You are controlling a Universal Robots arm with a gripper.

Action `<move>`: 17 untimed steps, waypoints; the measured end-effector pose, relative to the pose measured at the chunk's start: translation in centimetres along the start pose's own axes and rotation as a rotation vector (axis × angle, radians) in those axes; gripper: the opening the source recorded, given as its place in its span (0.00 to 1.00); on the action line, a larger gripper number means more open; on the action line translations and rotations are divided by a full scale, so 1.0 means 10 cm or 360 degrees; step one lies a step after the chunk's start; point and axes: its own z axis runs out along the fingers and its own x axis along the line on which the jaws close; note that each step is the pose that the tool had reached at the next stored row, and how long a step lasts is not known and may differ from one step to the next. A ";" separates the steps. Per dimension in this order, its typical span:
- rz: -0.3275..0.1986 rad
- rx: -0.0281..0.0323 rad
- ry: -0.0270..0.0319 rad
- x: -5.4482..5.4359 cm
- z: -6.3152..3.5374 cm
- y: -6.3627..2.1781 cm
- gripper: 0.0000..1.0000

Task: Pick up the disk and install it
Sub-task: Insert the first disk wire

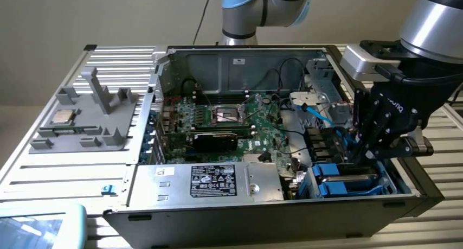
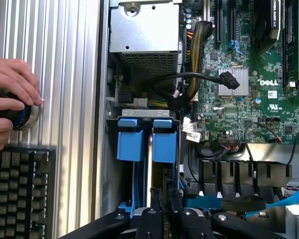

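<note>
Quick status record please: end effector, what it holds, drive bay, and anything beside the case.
end effector: down in the open case's drive bay, at the exterior view's right
blue drive frames: two side by side in that bay, close to the end effector
held item: cannot tell
CPU chip: on the grey fixture, outside the case
person's hand: on a round knob beside a keyboard

On worktop [image 1: 58,178]: case [image 1: 253,219], fixture [image 1: 94,108] at exterior view's left of it. In case: board [image 1: 239,119] mid, box [image 1: 217,181] in front, bay [image 1: 351,186] at exterior view's right. Down in bay: gripper [image 1: 360,154], disk [image 2: 162,144] just under. Beside case: keyboard [image 2: 20,194], hand [image 2: 10,94] near it.
</note>
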 end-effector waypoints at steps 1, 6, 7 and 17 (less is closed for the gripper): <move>0.0000 0.00000 0.00000 0.00 0.002 0.000 0.16; 0.0004 -0.00004 -0.00002 0.00 0.036 0.012 0.16; 0.0004 -0.00004 0.00001 -0.01 0.041 0.012 0.16; 0.0009 0.00113 0.00158 -0.04 0.054 0.023 0.16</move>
